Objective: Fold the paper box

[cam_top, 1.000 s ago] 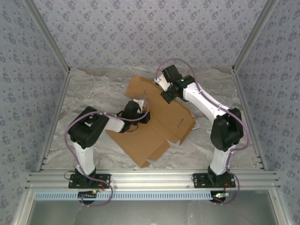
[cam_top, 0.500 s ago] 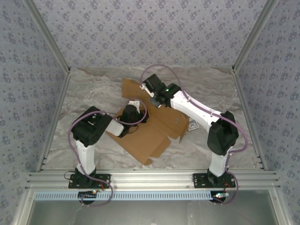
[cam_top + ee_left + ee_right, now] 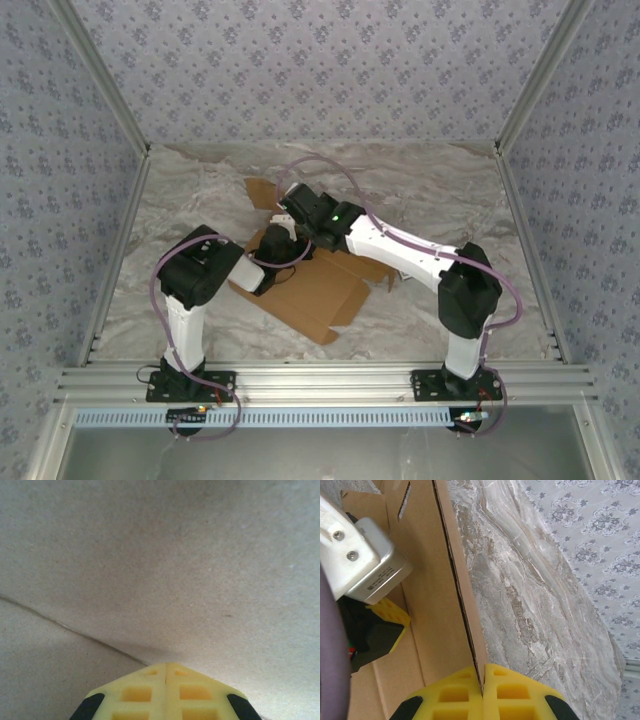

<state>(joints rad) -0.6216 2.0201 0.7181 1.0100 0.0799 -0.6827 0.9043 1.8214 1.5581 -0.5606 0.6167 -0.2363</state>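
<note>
One box edge in right claw

High rear camera looks down; wrist cameras (close-up) share the paper box.

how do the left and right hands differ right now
The right hand is shut on the raised flap edge of the box; the left hand is shut on nothing, with its tips at a flat panel by a crease. The right arm stretches far over the box; the left arm is bent close in. Both hands are yellow and closed.
</note>
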